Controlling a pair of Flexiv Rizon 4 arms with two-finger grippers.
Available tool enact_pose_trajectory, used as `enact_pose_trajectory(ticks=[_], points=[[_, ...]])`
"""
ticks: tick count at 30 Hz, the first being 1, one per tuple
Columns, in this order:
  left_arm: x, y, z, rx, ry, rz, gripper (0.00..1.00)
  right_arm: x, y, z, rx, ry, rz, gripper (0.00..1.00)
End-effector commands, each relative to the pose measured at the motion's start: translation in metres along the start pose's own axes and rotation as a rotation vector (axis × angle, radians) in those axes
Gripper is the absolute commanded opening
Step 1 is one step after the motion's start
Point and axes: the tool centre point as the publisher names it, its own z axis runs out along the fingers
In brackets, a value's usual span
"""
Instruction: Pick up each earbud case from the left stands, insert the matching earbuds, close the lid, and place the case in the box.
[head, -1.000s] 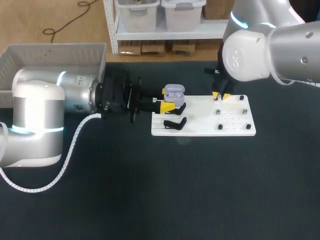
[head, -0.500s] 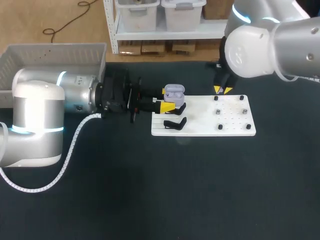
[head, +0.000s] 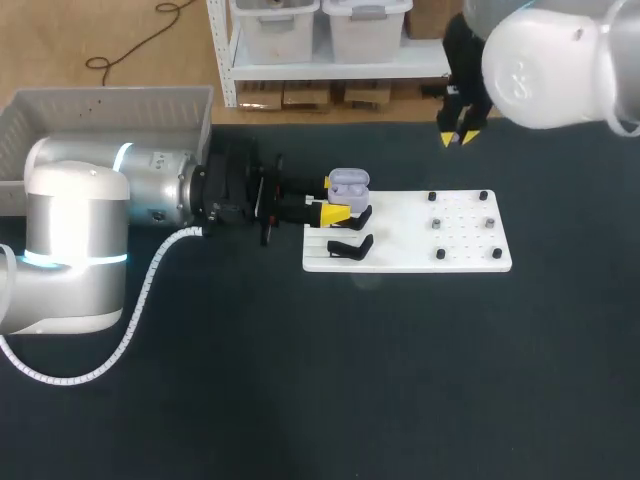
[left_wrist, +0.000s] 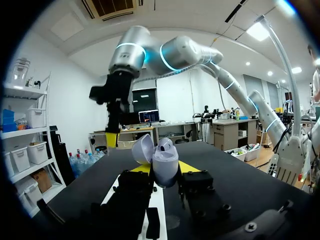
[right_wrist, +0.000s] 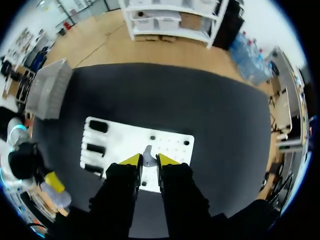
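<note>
Left tool (left_wrist: 165, 168) pinches open earbud case (left_wrist: 164, 156). Right tool (right_wrist: 149, 160) pinches an earbud (right_wrist: 147, 153) between its tips. Insertion, lid, box (head: 110, 120) all pending.

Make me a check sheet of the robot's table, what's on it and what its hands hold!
Surface: dark table bearing a white board.
Job's things: open lilac earbud case; earbud; black stand; grey box.
Clutter: nothing seen.
Grippers: left gripper shut on the case; right gripper shut on the earbud, high over the board.
Cables: white coiled hose along the left arm.
Surroundings: white shelf with bins and cardboard boxes; loose cable on the floor.
</note>
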Motion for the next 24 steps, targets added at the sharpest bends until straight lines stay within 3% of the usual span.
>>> enact_pose_trajectory(ticks=[1, 5, 14, 19, 24], points=[[0.000, -0.001, 0.000, -0.005, 0.000, 0.002, 0.00, 0.013, 0.008, -0.036, -0.009, -0.030, -0.091, 0.00], [0.000, -0.001, 0.000, -0.005, 0.000, 0.002, 0.00, 0.019, 0.026, -0.062, 0.001, 0.002, -0.218, 0.00], [0.000, -0.001, 0.000, -0.005, 0.000, 0.002, 0.00, 0.045, 0.074, -0.094, 0.022, 0.110, -0.348, 0.00], [0.000, -0.001, 0.000, -0.005, 0.000, 0.002, 0.00, 0.062, 0.094, -0.099, 0.017, 0.147, -0.379, 0.00], [0.000, -0.001, 0.000, -0.005, 0.000, 0.002, 0.00, 0.063, 0.097, -0.099, 0.051, 0.127, -0.337, 0.00]])
